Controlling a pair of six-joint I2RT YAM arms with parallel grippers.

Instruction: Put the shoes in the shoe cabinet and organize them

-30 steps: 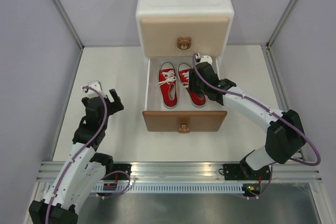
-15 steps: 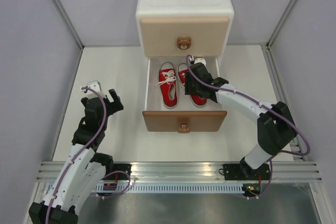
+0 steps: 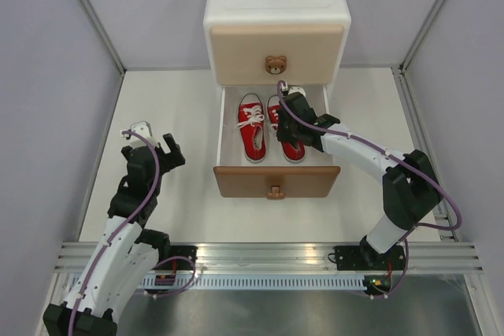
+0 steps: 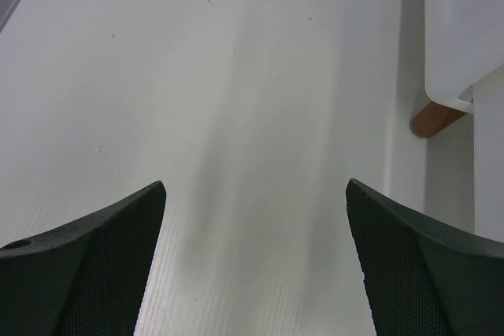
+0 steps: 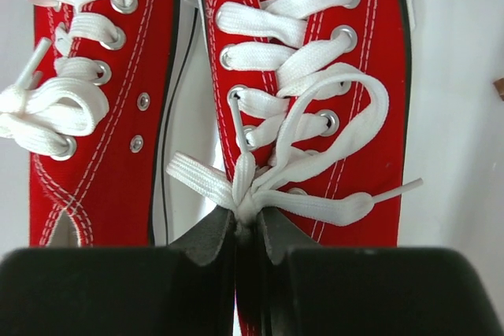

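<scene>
So the shoe cabinet [image 3: 276, 5] sits at the far end of the table [image 4: 236, 76]. Its beige upper drawer [image 3: 276, 43] is pushed in, with the little bear knob [image 3: 276, 64] facing the arms, and the brown-fronted lower drawer [image 3: 276, 181] is pulled right out. Both red sneakers are inside that lower drawer, side by side with a gap between them, soles down. One's on the left [image 3: 252, 127] and the other's on the right [image 5: 370, 60]. The right gripper [image 5: 246, 230] is down in the drawer over the right-hand one, with its two fingers pinched almost together on the white lace knot [image 5: 244, 186]. The loops and loose ends fan out just past the tips. From the wrist view it looks like it only has the lace, not the canvas. The left gripper [image 4: 256, 186] is off to the left, well apart from the cabinet. Its jaws are spread wide with nothing between them, just hanging over bare table with one brown cabinet leg [image 4: 435, 118] in the corner of its view.
</scene>
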